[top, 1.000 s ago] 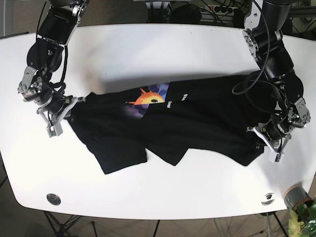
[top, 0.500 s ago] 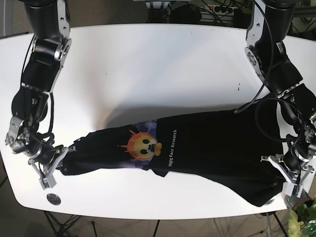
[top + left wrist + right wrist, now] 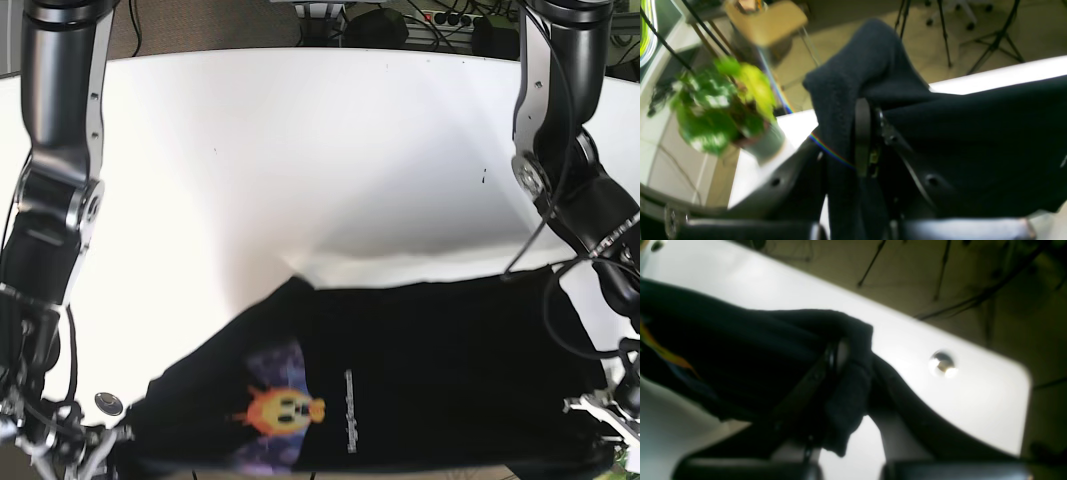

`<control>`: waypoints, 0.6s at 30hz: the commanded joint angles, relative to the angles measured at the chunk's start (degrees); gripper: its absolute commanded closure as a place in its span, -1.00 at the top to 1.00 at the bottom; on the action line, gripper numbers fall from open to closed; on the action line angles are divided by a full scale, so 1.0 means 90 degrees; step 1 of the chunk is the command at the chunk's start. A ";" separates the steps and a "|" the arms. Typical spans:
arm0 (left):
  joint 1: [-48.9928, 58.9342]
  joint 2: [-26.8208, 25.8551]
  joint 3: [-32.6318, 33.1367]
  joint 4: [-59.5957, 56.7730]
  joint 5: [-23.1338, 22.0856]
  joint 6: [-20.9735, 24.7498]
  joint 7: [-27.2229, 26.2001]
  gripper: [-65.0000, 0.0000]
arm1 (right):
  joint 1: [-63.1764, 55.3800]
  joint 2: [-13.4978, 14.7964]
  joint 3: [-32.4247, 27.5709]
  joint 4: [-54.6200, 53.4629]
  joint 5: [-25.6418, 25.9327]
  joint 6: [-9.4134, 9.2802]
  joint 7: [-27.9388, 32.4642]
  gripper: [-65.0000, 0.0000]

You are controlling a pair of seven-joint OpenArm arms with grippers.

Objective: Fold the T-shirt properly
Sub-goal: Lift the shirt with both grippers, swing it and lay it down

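Observation:
The black T-shirt [image 3: 430,380] with an orange sun-face print [image 3: 285,408] is stretched wide between my two grippers high above the front edge of the white table [image 3: 300,150], print side up. My left gripper [image 3: 598,412] is shut on the shirt's right end; the left wrist view shows black cloth [image 3: 846,76] bunched over the gripper [image 3: 853,113]. My right gripper [image 3: 105,450] is shut on the shirt's left end; in the right wrist view the gripper [image 3: 857,353] pinches a fold of the cloth [image 3: 740,350]. The shirt's front hem runs out of the base view.
A potted plant [image 3: 723,106] stands just past the table's front right corner, close to my left gripper. A metal grommet [image 3: 107,402] sits in the table near my right gripper, also seen in the right wrist view [image 3: 942,361]. Tripod legs [image 3: 993,46] stand on the floor beyond.
Both grippers have lifted the shirt high above the table. The shirt now hangs between them, and the print has moved down in the base view.

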 commanded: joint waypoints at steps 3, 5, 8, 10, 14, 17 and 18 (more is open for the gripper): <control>-0.0775 -0.0354 -0.0012 0.0020 -0.0070 0.0057 -0.0207 -1.00 | 0.1122 0.0083 -0.0342 0.0038 0.0108 0.0014 -0.0024 -0.94; -0.0951 -0.0363 -0.0031 0.0059 -0.0070 0.0057 -0.0207 -1.00 | 0.1340 0.0161 -0.0371 0.0067 0.0118 0.0014 -0.0180 -0.94; -0.0990 -0.0490 -0.0041 0.0088 -0.0089 0.0057 -0.0168 -1.00 | 0.1340 0.0200 -0.0361 0.0106 0.0118 0.0014 -0.0483 -0.94; -0.0990 -0.0539 -0.0051 0.0176 -0.0089 0.0037 -0.0070 -1.00 | 0.1340 0.0210 -0.0332 0.0272 0.0128 0.0023 -0.0649 -0.94; -0.0531 -0.0549 -0.0061 0.0352 -0.0207 0.0018 -0.0041 -1.00 | 0.0965 0.0366 -0.0332 0.1064 0.0128 0.0023 -0.0727 -0.94; -0.0003 -0.0549 -0.0061 0.0704 -0.0480 0.0027 -0.0021 -1.00 | 0.0223 0.0405 -0.0195 0.1874 0.0137 0.0023 -0.0835 -0.94; 0.0221 -0.0549 -0.0061 0.0831 -0.0578 0.0047 -0.0031 -1.00 | -0.0060 0.0405 -0.0068 0.2109 0.0137 0.0023 -0.0893 -0.94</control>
